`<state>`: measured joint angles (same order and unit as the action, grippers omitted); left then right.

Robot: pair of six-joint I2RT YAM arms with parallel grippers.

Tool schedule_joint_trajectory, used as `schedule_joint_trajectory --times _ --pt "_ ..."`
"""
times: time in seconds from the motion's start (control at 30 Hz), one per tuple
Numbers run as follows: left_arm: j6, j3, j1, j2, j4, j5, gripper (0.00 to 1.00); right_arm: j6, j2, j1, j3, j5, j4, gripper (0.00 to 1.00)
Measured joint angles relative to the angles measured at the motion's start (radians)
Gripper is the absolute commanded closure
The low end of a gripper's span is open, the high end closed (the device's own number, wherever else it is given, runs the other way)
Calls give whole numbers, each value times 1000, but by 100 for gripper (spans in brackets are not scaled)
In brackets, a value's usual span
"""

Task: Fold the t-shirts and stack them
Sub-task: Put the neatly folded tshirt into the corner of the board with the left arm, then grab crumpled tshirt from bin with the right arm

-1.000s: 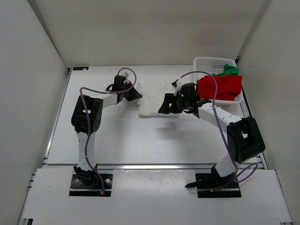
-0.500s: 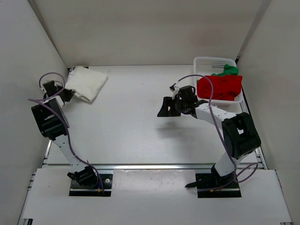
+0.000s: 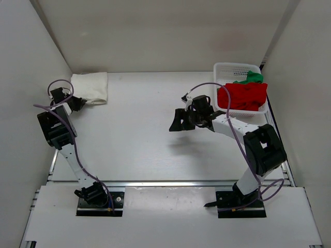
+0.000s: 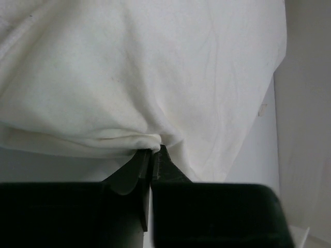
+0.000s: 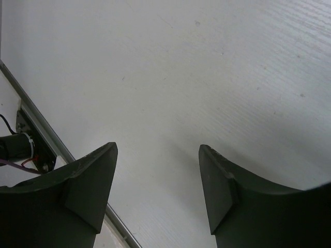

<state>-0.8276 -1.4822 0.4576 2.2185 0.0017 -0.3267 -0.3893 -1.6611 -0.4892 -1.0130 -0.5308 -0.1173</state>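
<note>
Well, from above, my left pincer [image 3: 78, 102] sits at the far left corner of the surface [image 3: 134, 150], touching the near edge of the folded white shirt [image 3: 92, 87]. I judge this corner to be the stacking spot, well apart from the basket [image 3: 227, 67]. The red shirt [image 3: 242, 96] drapes over the basket's front, with the green shirt [image 3: 252, 77] behind it. My right pincer [image 3: 178, 120] hangs over bare surface near the basket, probably so it can reach the red shirt next.

At my left wrist, the pincer [image 4: 151, 155] is pressed together on a small pinch of the white shirt's [image 4: 155, 62] hem, and the cloth puckers there.

At my right wrist, the pincer [image 5: 158, 175] is spread wide and holds nothing. Only bare surface [image 5: 207, 62] lies beneath it.
</note>
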Motion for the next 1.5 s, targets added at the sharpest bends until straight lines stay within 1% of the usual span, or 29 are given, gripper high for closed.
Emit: schedule_joint_trajectory --times 0.03,0.07,0.13,0.17,0.23,0.27,0.3,0.33,0.37,0.4,0.43,0.47,0.5,0.53,0.57,0.7,0.77,0.87,0.9,1.0,1.1,1.13,1.17,1.27,1.33,1.5 --pt "8 -8 -4 4 -4 1 66 0 0 0 -4 3 -2 36" --pt "13 -6 -8 4 -5 0 60 0 0 0 -7 4 -2 37" --pt "15 8 -15 0 0 -3 43 0 0 0 -17 6 -5 37" --pt "12 27 -19 -7 5 -2 39 -1 0 0 -24 10 -5 37" --pt "18 66 -27 -44 17 3 26 -2 -5 0 -43 14 -5 38" --pt "25 92 -32 -71 16 18 22 -3 -8 0 -55 17 -2 41" --pt "27 118 -37 -98 11 31 22 -3 -11 0 -63 20 1 43" --pt "27 149 -44 -128 4 50 22 -8 -15 0 -74 23 7 55" --pt "30 176 -53 -159 -2 63 23 -9 -20 0 -83 25 11 70" --pt "30 204 -62 -188 -1 79 29 -11 -25 0 -92 30 19 77" --pt "27 240 -73 -225 -1 94 39 -21 -29 1 -101 34 22 88" --pt "22 270 -86 -261 -2 108 42 -24 -35 1 -113 40 22 93" --pt "23 300 -101 -295 5 123 48 -28 -43 2 -128 49 20 99" --pt "22 327 -118 -331 7 133 54 -29 -53 3 -145 59 19 100" --pt "16 350 -142 -366 9 140 56 -27 -62 6 -163 68 18 100" --pt "3 425 -266 -489 52 153 58 -24 -73 21 -197 109 18 100" --pt "5 455 -355 -547 68 154 58 -19 -72 36 -199 128 19 100" --pt "24 515 -535 -638 96 154 55 -7 -72 60 -199 153 12 100" --pt "30 547 -598 -670 113 154 53 -5 -72 68 -199 159 10 100" --pt "78 650 -811 -759 123 159 52 1 -71 93 -199 174 -2 100" --pt "128 740 -978 -786 121 159 50 5 -63 130 -189 174 -4 100" --pt "136 776 -1015 -790 127 153 49 5 -54 143 -175 173 2 100" --pt "140 826 -1050 -798 131 146 49 6 -42 158 -158 172 4 100" --pt "138 965 -1109 -825 141 140 49 11 -13 199 -117 181 11 100" --pt "139 1016 -1132 -830 140 133 48 23 -7 229 -114 208 2 100" --pt "159 991 -1188 -805 179 107 48 58 -10 323 -158 315 -80 100"
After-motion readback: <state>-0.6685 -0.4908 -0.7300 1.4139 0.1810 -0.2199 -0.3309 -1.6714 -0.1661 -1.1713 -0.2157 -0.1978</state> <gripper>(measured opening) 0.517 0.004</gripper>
